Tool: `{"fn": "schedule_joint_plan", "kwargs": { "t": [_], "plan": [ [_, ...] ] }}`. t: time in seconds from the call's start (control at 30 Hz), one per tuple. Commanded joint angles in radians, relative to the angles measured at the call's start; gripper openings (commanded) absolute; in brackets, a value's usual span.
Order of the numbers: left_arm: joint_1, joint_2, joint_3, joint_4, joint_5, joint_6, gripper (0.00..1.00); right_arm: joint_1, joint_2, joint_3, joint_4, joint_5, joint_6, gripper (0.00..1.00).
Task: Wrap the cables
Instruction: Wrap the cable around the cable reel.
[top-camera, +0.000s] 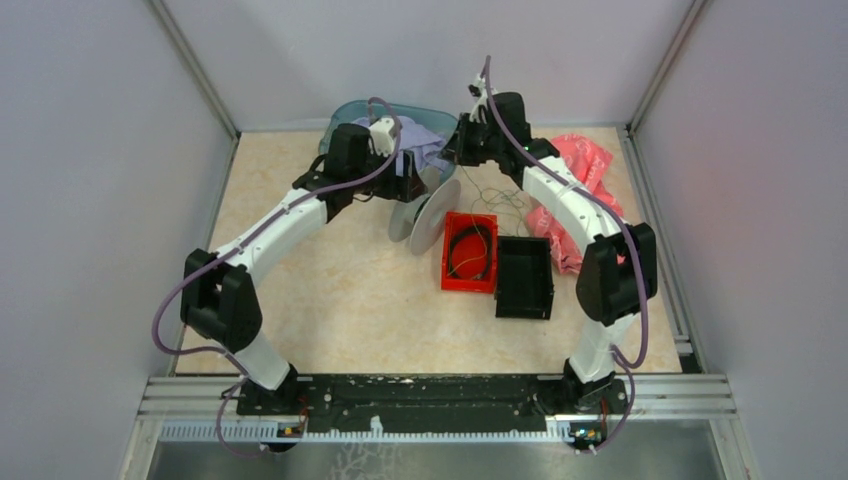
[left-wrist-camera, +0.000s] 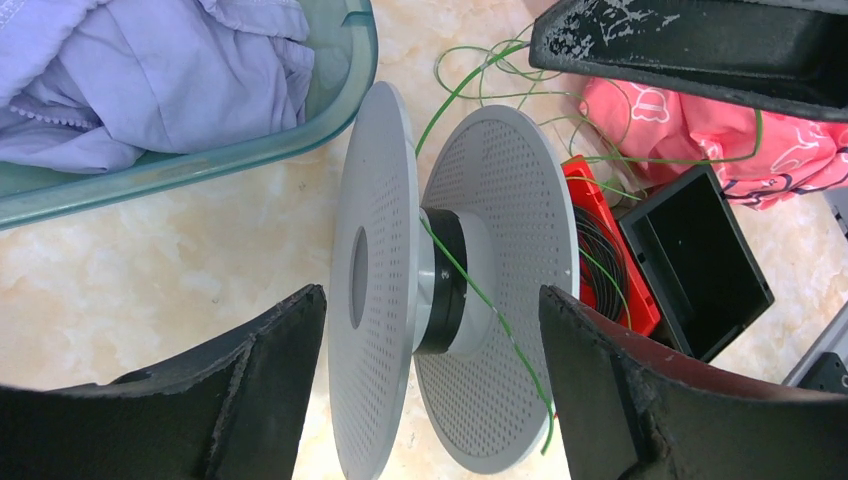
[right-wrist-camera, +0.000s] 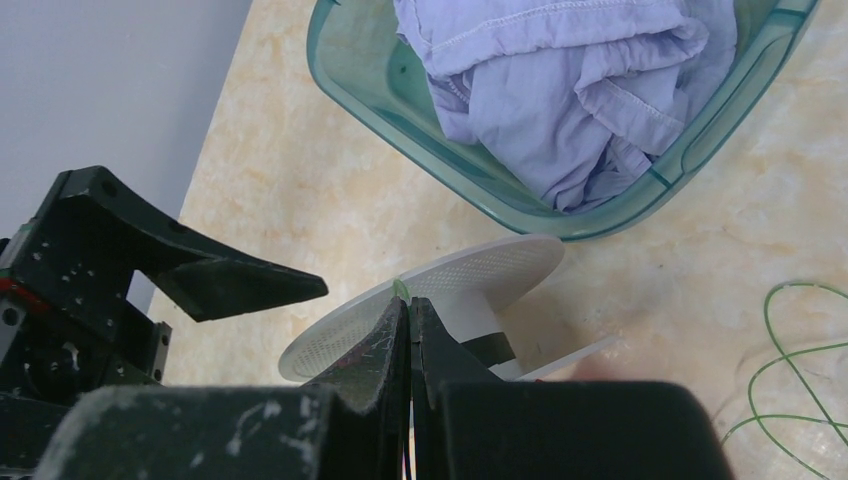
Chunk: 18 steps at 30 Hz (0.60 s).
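Note:
A white perforated spool (top-camera: 425, 215) with a black-banded hub stands on edge on the table. My left gripper (left-wrist-camera: 430, 295) is open, one finger on each side of the spool (left-wrist-camera: 470, 300) the right one overlapping the right flange in view. A thin green wire (left-wrist-camera: 470, 285) crosses the hub and runs up to loose green loops (left-wrist-camera: 520, 95) on the table. My right gripper (right-wrist-camera: 410, 300) is shut, with a bit of green wire (right-wrist-camera: 401, 288) pinched at its tips, just above the spool (right-wrist-camera: 470, 275). Loose wire loops (top-camera: 490, 195) lie right of the spool.
A teal basin (top-camera: 345, 115) with purple cloth stands behind the spool. A red bin (top-camera: 450, 272) holding coiled dark wire and an empty black bin (top-camera: 524, 277) stand to its right. A pink cloth (top-camera: 580, 165) lies at the back right.

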Motion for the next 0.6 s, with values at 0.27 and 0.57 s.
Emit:
{"fn": "schedule_joint_plan", "kwargs": {
  "t": [0.27, 0.57],
  "plan": [
    [-0.049, 0.064, 0.051, -0.016, -0.106, 0.061, 0.84, 0.012, -0.036, -0.021, 0.063, -0.013, 0.025, 0.0],
    [-0.068, 0.096, 0.051, -0.039, -0.161, 0.133, 0.82, 0.012, -0.048, -0.038, 0.071, -0.004, 0.02, 0.0]
  ]
}}
